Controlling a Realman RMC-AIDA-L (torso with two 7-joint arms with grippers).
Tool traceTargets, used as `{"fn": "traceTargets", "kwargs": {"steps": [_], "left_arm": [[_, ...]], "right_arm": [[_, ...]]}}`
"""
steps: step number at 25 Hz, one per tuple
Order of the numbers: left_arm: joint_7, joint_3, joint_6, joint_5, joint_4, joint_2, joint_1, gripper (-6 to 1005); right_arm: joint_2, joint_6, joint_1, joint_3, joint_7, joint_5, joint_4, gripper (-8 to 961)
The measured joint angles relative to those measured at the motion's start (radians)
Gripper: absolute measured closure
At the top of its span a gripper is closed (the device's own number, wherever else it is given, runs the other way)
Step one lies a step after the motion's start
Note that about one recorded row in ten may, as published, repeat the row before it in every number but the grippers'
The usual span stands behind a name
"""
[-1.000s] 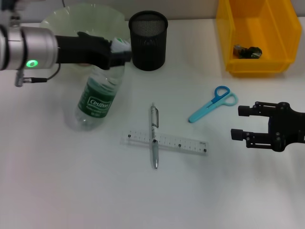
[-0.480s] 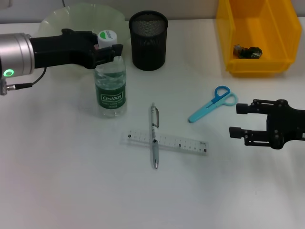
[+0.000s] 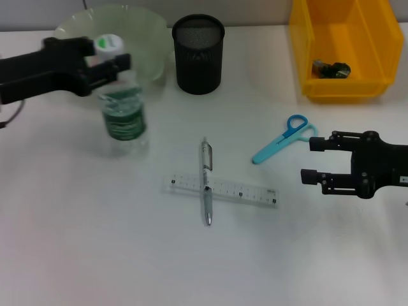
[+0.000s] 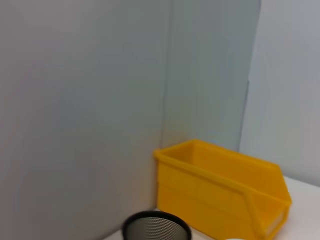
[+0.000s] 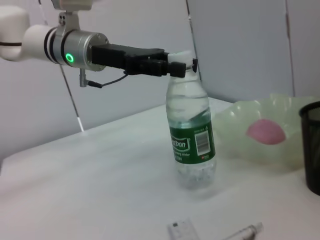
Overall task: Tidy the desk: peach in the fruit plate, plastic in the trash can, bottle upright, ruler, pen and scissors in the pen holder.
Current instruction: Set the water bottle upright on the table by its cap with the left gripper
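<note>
Near the table's far left corner, the left end effector [image 3: 108, 60] pinches the bottle [image 3: 121, 105] by its neck, and it stands upright just in front of the fruit plate [image 3: 137, 29]. Inside that plate lies the peach [image 5: 267, 131]. Toward the right edge, the right end effector [image 3: 312, 160] hovers spread beside the scissors [image 3: 284, 138]. Mid-table, the pen [image 3: 206, 182] crosses the ruler [image 3: 245, 190].
</note>
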Motion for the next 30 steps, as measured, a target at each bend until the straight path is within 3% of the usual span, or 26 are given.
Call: {"fn": "traceTargets", "kwargs": {"steps": [4, 9, 18, 30], "left_arm": [[0.005, -0.101, 0.042, 0.000, -0.026, 0.001, 0.011, 556], [0.023, -0.172, 0.048, 0.006, -0.060, 0.012, 0.028, 556], [0.128, -0.286, 0.052, -0.004, -0.133, 0.005, 0.041, 557], [0.189, -0.310, 0.010, -0.005, -0.193, 0.000, 0.015, 557]], "right_arm": [[0.002, -0.013, 0.007, 0.000, 0.000, -0.002, 0.003, 231], [0.004, -0.021, 0.008, 0.000, 0.000, -0.003, 0.005, 231], [0.008, -0.030, 0.011, -0.001, 0.000, -0.011, 0.006, 230], [0.012, -0.038, 0.005, -0.003, -0.004, -0.015, 0.005, 231]]}}
